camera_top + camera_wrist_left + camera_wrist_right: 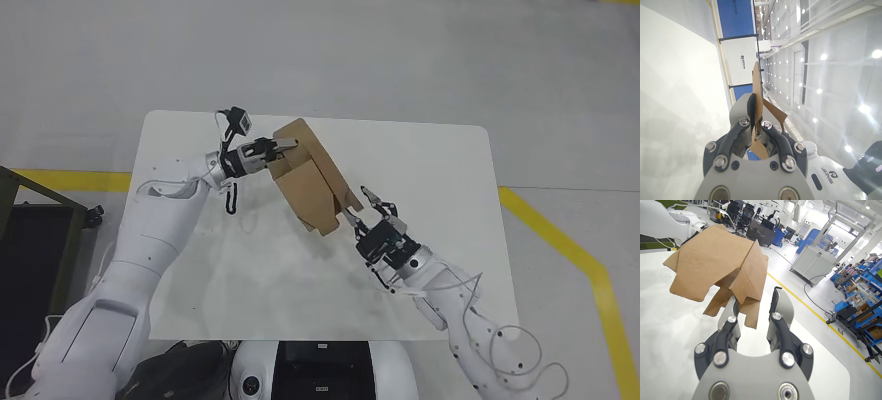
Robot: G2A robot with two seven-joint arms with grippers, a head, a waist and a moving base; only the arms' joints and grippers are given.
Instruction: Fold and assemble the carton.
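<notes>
Left gripper (283,148) clamps carton (308,182) edge, propping it up for access; right gripper (359,204) part open beside lower flap (750,313), probably to fold it

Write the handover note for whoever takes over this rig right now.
Left hand: shut on one edge of the brown cardboard carton, holding it tilted above the white table.
Right hand: open, by the loose flaps at the carton's other end, gripping nothing.
Done: carton picked up and partly opened out.
Left: flaps hang unfolded; fold them in and close the carton.
</notes>
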